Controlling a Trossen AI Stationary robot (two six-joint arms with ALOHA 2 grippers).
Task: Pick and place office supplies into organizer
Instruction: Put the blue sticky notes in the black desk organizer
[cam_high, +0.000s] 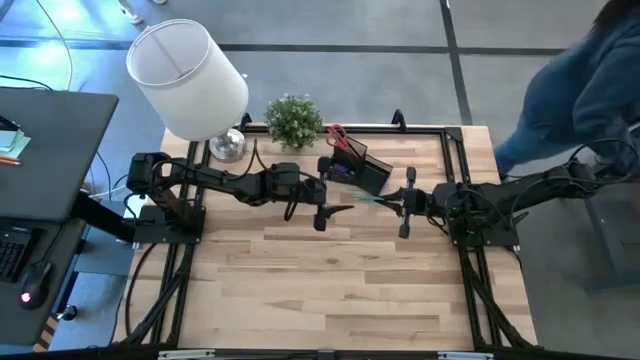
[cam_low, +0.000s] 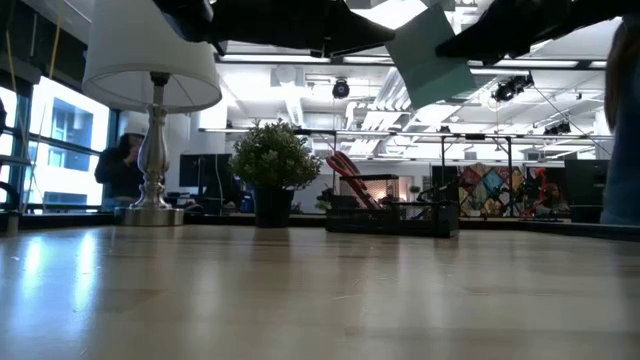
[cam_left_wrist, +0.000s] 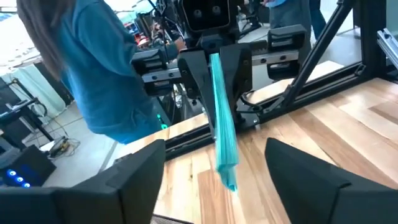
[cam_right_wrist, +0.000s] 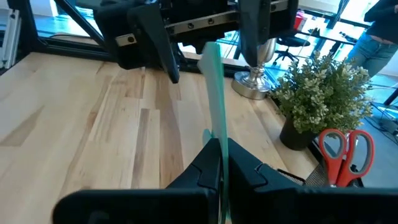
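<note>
Sticky-note pad passing between grippers above mid-table

High view: right gripper (cam_high: 404, 205) clamps the mint sticky-note pad (cam_high: 368, 201) beside organizer (cam_high: 362, 167); left wrist view: left gripper (cam_left_wrist: 217, 177) fingers spread around it; thin, light, floppy, probably best pinched at its edge

organizer (cam_high: 362, 168): contents beside scissors (cam_high: 337, 135) too small to tell | person (cam_high: 585, 80) beyond organizer: cut off at edge
</note>
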